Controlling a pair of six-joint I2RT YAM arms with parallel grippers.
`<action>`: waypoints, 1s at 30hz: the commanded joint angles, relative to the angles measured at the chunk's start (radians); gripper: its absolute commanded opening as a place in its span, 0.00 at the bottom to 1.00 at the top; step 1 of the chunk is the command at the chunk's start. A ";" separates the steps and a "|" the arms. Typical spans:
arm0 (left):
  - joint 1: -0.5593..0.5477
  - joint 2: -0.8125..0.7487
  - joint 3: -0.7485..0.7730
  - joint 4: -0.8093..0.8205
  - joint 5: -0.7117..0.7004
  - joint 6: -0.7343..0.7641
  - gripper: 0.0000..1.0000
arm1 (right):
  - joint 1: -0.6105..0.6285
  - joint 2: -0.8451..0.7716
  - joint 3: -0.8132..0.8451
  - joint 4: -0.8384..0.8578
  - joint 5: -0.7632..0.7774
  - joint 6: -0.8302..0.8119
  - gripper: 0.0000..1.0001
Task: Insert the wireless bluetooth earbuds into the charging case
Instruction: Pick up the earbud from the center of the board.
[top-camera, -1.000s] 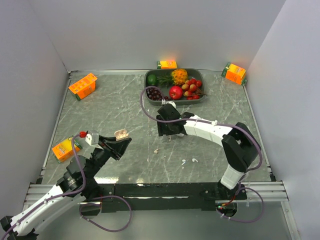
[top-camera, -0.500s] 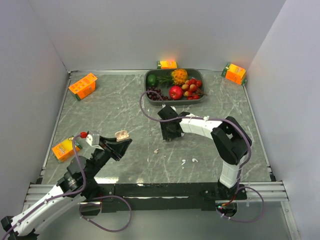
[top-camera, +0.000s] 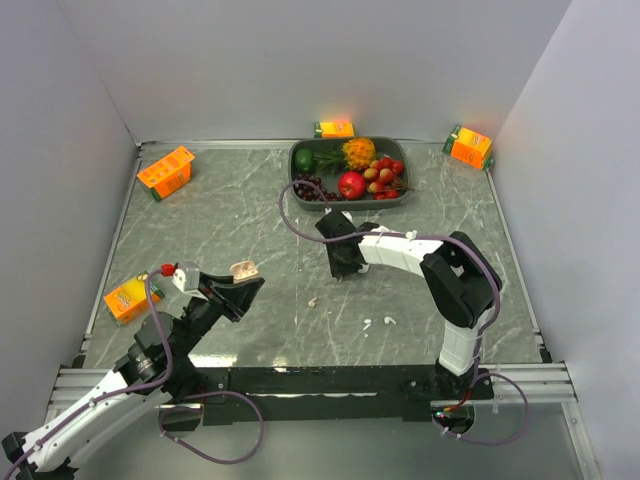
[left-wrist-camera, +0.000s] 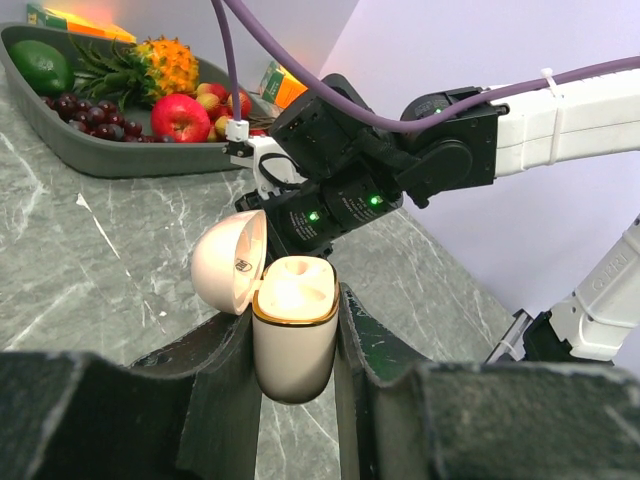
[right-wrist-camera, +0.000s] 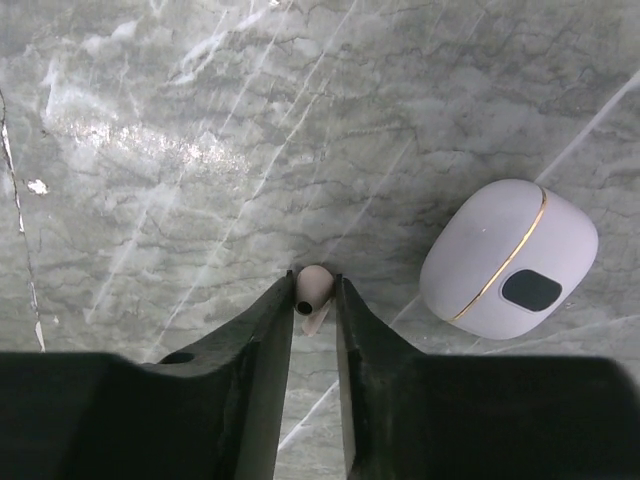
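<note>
My left gripper (left-wrist-camera: 293, 315) is shut on the charging case (left-wrist-camera: 293, 345), a cream case with a gold rim. It is held upright above the table with its lid (left-wrist-camera: 230, 262) hinged open to the left; its wells look empty. From above, that case (top-camera: 243, 268) sits at the left gripper's (top-camera: 243, 282) tip. My right gripper (right-wrist-camera: 315, 296) points down at the table, and its fingers press both sides of one small pale earbud (right-wrist-camera: 313, 287) lying on the marble. Other white earbuds (top-camera: 313, 301) (top-camera: 367, 323) (top-camera: 389, 320) lie loose near the front of the table.
A second, closed pale case (right-wrist-camera: 508, 260) with a gold seam lies just right of the right gripper (top-camera: 345, 270). A grey fruit tray (top-camera: 298, 163) stands at the back. Orange juice cartons (top-camera: 166, 171) (top-camera: 130, 299) (top-camera: 335, 128) (top-camera: 469, 146) stand at the edges.
The right arm folded its elbow in and its jaws narrowed onto the earbud on the table. The left arm and the open case stayed still.
</note>
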 joint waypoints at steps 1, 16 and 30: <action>0.003 -0.011 -0.001 0.029 0.007 -0.016 0.01 | 0.001 0.032 0.028 0.010 -0.026 0.012 0.22; 0.005 0.012 -0.004 0.060 0.019 -0.014 0.01 | 0.059 -0.428 -0.189 0.221 0.085 0.034 0.00; 0.003 0.267 0.020 0.334 0.141 0.003 0.01 | 0.357 -0.940 -0.266 0.536 0.353 -0.287 0.00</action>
